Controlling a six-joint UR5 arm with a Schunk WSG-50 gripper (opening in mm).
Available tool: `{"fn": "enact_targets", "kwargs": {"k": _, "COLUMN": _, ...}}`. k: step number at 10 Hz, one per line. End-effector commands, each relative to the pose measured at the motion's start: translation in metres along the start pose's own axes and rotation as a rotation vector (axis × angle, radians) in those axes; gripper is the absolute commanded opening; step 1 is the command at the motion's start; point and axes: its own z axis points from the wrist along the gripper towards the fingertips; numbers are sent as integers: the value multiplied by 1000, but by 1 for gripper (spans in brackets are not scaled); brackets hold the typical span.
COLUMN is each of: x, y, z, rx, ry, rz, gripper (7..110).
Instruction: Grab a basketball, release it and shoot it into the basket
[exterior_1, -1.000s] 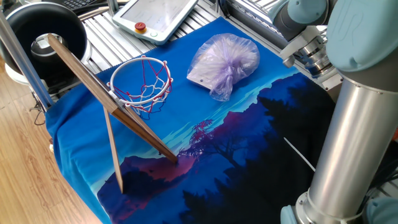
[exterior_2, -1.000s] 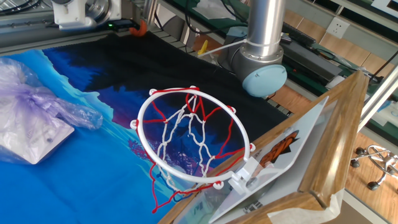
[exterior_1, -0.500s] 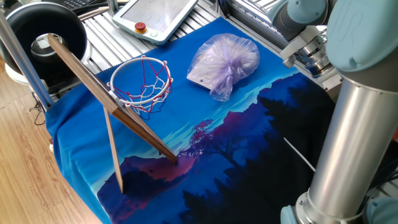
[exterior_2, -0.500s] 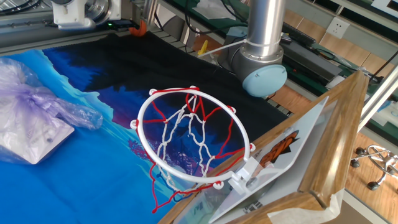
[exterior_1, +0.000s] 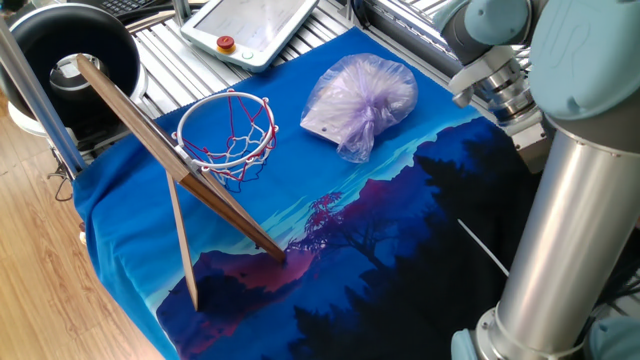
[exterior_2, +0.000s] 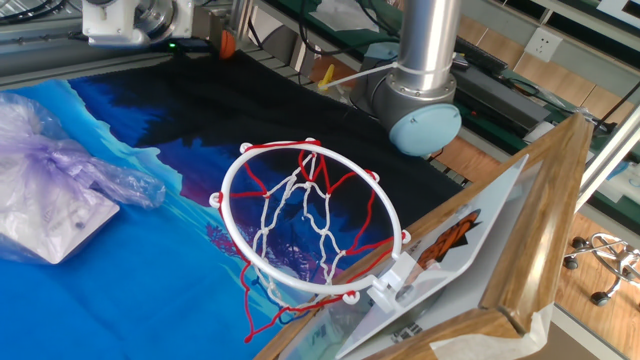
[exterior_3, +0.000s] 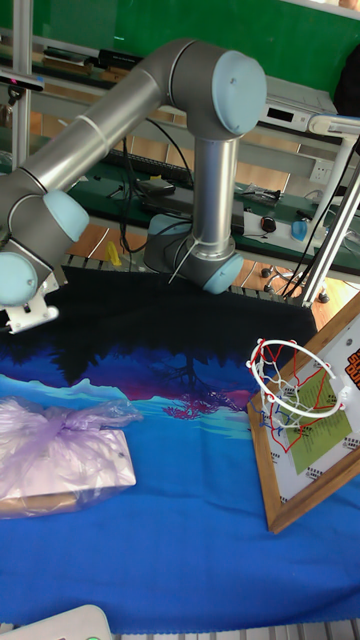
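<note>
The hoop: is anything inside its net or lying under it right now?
The hoop holds nothing; through its net only the blue cloth shows. No ball is visible there. The cloth beneath the backboard is bare.

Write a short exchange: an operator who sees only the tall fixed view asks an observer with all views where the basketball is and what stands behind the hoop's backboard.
Operator: I see no basketball. Is it anywhere?
Observer: Yes. The other fixed view shows the small orange basketball at the cloth's far edge, by the arm's end and partly hidden. Whether it is held, I cannot tell.
Operator: What stands behind the backboard?
Observer: One fixed view shows a big black tub just beyond the backboard.
</note>
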Motion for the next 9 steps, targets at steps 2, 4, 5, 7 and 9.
{"fn": "enact_targets", "kwargs": {"k": 2, "x": -40, "y": -29, "z": -6, "rx": 111, "ry": -168, "rz": 71, "gripper": 66}}
{"fn": "enact_targets", "kwargs": {"k": 4, "x": -31, "y": -21, "z": -3, "rx": 79, "ry": -129, "rz": 52, "gripper": 66}}
{"fn": "enact_targets", "kwargs": {"k": 5, "x": -6, "y": -7, "z": -1, "rx": 25, "ry": -28, "rz": 14, "gripper": 66}}
{"fn": "enact_targets", "kwargs": {"k": 7, "x": 22, "y": 3, "z": -1, "rx": -15, "ry": 85, "rz": -44, "gripper": 66}}
{"fn": "enact_targets", "kwargs": {"k": 9, "x": 34, "y": 3, "z": -3, "rx": -12, "ry": 132, "rz": 22, "gripper": 66}}
